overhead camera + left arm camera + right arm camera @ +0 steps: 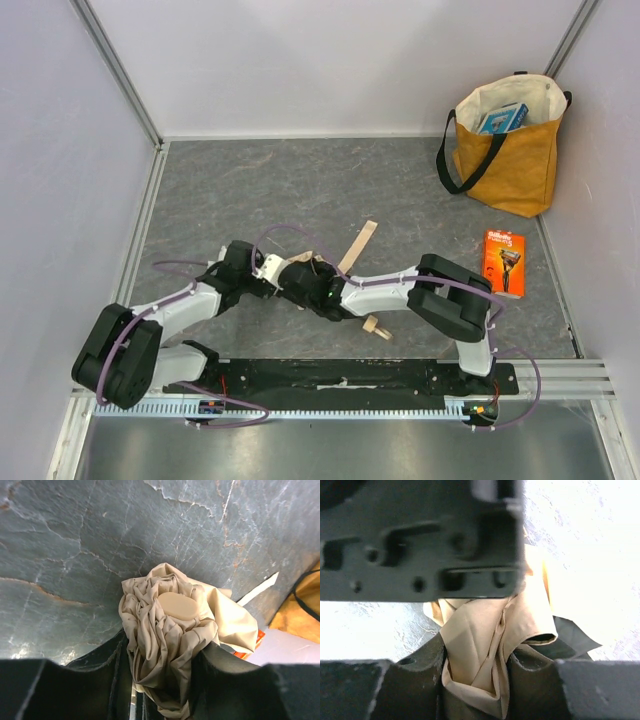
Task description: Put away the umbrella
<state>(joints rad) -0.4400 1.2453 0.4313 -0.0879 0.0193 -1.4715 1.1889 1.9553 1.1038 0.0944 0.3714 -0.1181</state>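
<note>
The umbrella [358,246] lies mid-table, its beige-cream fabric mostly hidden under both grippers; a loose strap sticks out toward the back and the wooden knob handle [377,327] shows near the front. My left gripper [290,275] is partly open around the bunched canopy, which fills the left wrist view as the umbrella [170,625] wedged between the fingers of my left gripper [165,652]. My right gripper [325,290] meets it from the right. In the right wrist view a fold of the umbrella [480,635] is pinched between the fingers of my right gripper [476,660].
A mustard-yellow tote bag [510,150] with black straps stands open at the back right, a blue box [503,118] inside it. An orange razor package [504,263] lies flat in front of it. White walls enclose the grey table on three sides.
</note>
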